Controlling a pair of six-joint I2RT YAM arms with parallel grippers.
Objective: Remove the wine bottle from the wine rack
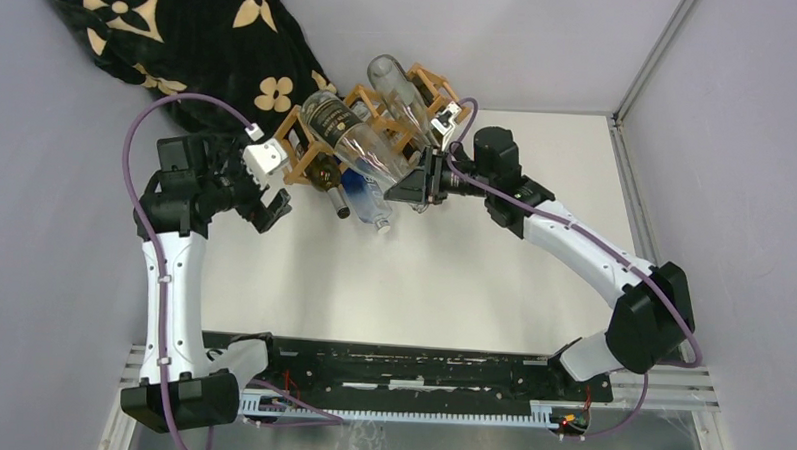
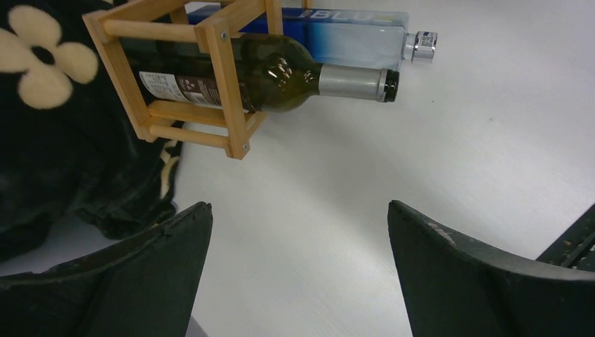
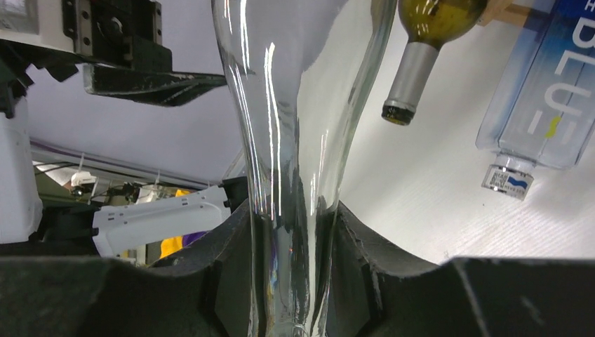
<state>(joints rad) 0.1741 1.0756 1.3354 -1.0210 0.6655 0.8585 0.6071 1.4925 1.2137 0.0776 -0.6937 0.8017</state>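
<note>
The draw-out is in hand: the right pincer [image 3: 295,281] clamps the neck of the clear bottle [image 3: 295,105], whose body hangs in the air above the rack [image 1: 302,157] at the counter's [image 1: 423,276] far edge. Next, I judge, comes a move away from the rack. The left pincer [image 2: 298,232] gapes wide by the rack's left end. The counter is white and matte, with grey walls [image 1: 541,40] and a cloth [image 1: 181,47] in the far left corner.

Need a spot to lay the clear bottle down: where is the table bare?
Bare: the table middle between the left arm and right arm, plus the far right corner. Crowded: far left to centre, with wine rack, bottles and black cushion.
</note>
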